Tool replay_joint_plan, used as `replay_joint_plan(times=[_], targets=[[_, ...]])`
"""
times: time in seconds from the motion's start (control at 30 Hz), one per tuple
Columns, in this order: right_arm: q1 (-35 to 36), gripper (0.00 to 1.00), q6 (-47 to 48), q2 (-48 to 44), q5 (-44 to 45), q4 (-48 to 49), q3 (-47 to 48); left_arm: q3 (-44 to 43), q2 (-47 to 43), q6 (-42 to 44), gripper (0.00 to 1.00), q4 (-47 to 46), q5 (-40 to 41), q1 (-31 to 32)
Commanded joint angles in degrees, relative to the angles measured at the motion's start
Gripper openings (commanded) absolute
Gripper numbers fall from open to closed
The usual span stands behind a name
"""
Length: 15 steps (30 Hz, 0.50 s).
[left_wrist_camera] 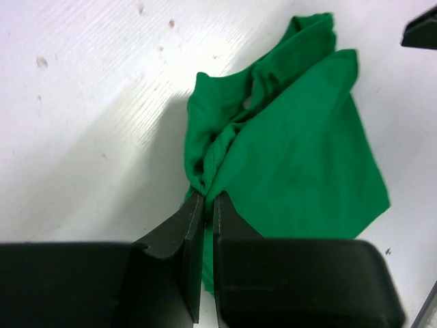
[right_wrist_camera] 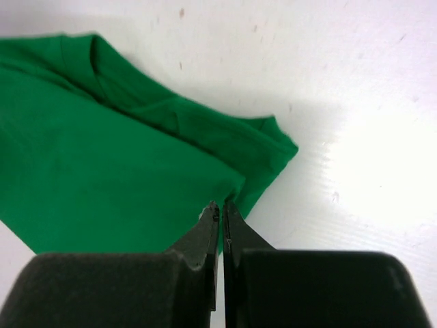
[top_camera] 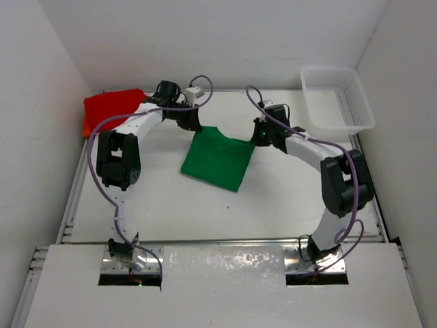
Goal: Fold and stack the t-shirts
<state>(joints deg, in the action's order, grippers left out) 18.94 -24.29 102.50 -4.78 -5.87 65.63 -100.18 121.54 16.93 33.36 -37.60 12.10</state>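
Note:
A green t-shirt [top_camera: 218, 158] lies folded in the middle of the table. My left gripper [top_camera: 198, 125] is at its far left corner, shut on a bunched bit of the green cloth [left_wrist_camera: 287, 157]; the gripper [left_wrist_camera: 208, 198] pinches the fabric between its tips. My right gripper [top_camera: 257, 139] is at the far right corner, shut on the edge of the green t-shirt [right_wrist_camera: 102, 171]; the gripper [right_wrist_camera: 221, 206] grips the hem. A red t-shirt [top_camera: 113, 106] lies folded at the far left corner, on an orange one whose edge [top_camera: 86, 127] peeks out.
A white mesh basket [top_camera: 336, 98] stands at the far right corner. White walls close in the table on the left, back and right. The right gripper's dark tip [left_wrist_camera: 422, 31] shows at the top right of the left wrist view.

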Motion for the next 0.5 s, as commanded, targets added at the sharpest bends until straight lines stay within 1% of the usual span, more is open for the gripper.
replay_joint_plan(times=[0.0, 0.07, 0.1, 0.13, 0.17, 0.2, 0.23, 0.3, 0.37, 0.47], targets=[[0.05, 0.0, -1.98, -2.04, 3.45, 5.16, -0.76, -1.68, -2.97, -0.06, 0.0, -2.52, -2.21, 1.52], [-0.39, 0.0, -2.33, -0.99, 3.28, 4.73, -0.24, -1.6, -2.71, 0.82, 0.0, -2.52, -2.47, 2.4], [-0.66, 0.0, -2.51, -0.38, 1.72, 4.2, 0.46, -1.77, -2.45, 1.35, 0.0, -2.6, -1.95, 2.67], [-1.18, 0.02, -2.51, 1.2, 0.13, 4.02, 0.9, -1.95, -1.75, 1.18, 0.0, -2.52, -1.08, 3.02], [-1.36, 0.11, -2.51, 2.26, -1.71, 3.67, 1.6, -2.9, -1.13, 0.66, 0.0, -1.82, -0.11, 3.02], [-1.45, 0.27, -2.34, 3.14, -4.77, 3.67, 2.83, -3.52, -0.52, 0.65, 0.0, -1.12, -0.01, 2.93], [-1.54, 0.32, -1.73, 4.8, -5.85, 3.93, 3.36, -4.14, 0.53, 1.0, 0.0, -0.41, 0.51, 3.02], [-1.36, 0.4, -1.46, 6.04, -7.35, 4.02, 4.5, -4.67, 1.07, 0.92, 0.0, -0.4, 1.39, 2.93], [-1.36, 0.44, -1.2, 7.44, -7.7, 4.11, 5.04, -4.85, 1.69, 0.91, 0.0, -1.28, 3.14, 3.02], [-1.27, 0.46, -0.75, 9.64, -10.42, 4.38, 5.91, -5.63, 2.91, 0.91, 0.0, -1.64, 5.43, 2.93]])
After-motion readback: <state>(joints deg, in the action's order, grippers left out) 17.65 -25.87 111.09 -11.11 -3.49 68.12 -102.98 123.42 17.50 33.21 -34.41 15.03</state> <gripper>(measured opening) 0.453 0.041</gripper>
